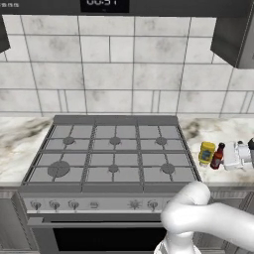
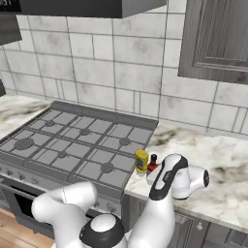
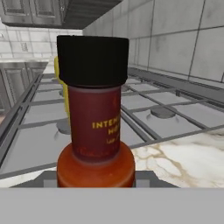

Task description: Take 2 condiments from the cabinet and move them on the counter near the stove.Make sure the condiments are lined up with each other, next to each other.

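the red sauce bottle (image 3: 95,118) is filling the centre of the hand view, standing upright on the marble counter (image 3: 175,162) with its black cap near the top of the frame. its label is only partly readable, the letters running off round the curve. behind it the yellow squeeze bottle (image 3: 61,83) is showing as a thin yellow sliver along the red bottle's left edge; most of it is hidden, and whether the two are touching cannot be told from here.

in the left base view both condiments are sitting at the right edge of the frame, just right of the stove (image 1: 111,154), the yellow one (image 1: 207,153) closer to the range and the red one (image 1: 217,156) right beside it. the gripper (image 1: 238,155) is reaching in from the right edge, partly cut off, its white hand sitting against the red bottle. the fingertips are too small and too hidden to make out, so it cannot be told whether the jaws are clamped on the bottle or standing loose around it.

in the right base view the bottles are appearing small at centre frame on the counter's front edge, and the arm's wrist is covering the lower part of the red one (image 2: 153,162). the cabinet (image 2: 218,38) is hanging at the upper right, cropped by the frame.
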Controlling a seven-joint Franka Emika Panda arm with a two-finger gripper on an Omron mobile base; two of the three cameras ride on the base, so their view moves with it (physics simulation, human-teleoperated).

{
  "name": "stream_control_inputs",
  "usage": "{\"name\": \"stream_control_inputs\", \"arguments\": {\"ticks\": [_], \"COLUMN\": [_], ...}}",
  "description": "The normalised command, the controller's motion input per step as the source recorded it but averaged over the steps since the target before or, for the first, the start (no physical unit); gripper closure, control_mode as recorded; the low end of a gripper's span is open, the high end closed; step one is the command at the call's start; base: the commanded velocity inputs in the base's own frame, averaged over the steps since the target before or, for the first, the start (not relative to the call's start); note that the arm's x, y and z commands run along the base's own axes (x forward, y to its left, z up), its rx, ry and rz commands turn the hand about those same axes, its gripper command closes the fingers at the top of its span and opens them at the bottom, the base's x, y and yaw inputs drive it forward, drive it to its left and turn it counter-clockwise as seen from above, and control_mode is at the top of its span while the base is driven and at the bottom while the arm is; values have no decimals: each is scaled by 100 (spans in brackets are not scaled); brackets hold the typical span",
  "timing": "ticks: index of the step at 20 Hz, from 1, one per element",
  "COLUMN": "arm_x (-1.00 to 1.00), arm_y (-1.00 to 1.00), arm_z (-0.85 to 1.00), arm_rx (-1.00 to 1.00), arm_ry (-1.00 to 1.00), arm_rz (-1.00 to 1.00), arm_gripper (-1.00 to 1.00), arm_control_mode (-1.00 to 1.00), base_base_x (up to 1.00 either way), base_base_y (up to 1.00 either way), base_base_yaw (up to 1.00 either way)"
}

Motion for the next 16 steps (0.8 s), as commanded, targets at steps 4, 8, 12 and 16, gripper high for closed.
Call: {"name": "stream_control_inputs", "arguments": {"ticks": [4, 8, 12, 16], "arm_x": [8, 0, 0, 0], "arm_y": [0, 0, 0, 0], "arm_z": [-16, -17, -12, -6], "arm_rx": [0, 0, 0, 0], "arm_ry": [0, 0, 0, 0], "arm_rz": [0, 0, 0, 0], "arm_gripper": [100, 100, 100, 100], "arm_control_mode": [-100, -100, -100, -100], "base_base_x": [0, 0, 0, 0], "base_base_y": [0, 0, 0, 0], "base_base_yaw": [0, 0, 0, 0]}}
